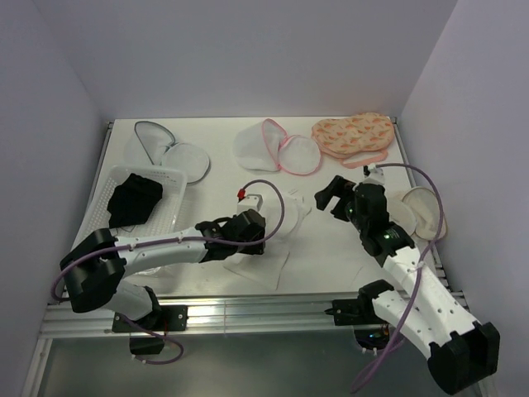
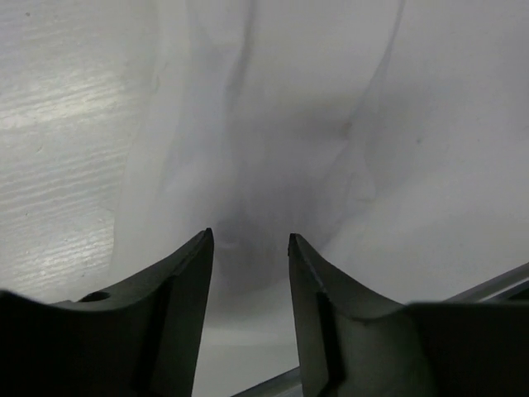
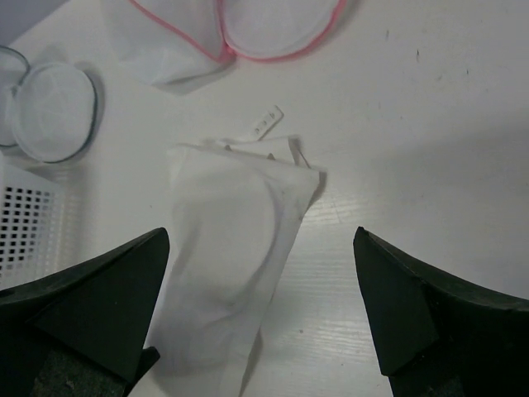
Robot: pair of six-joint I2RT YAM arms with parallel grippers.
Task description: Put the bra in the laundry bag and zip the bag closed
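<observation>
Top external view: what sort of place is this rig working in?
Probably a lab test booth: a white table closed in by plain walls, an aluminium rail at its near edge, a laundry bag laid out.

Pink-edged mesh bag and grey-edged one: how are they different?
The pink-edged bag has pink trim; the grey-edged pouch has grey. The pink-edged bag lies mid-table at the back, beside the orange pouch; the grey-edged pouch lies back left, by the white basket. Both are white mesh clamshells, lying open.
</observation>
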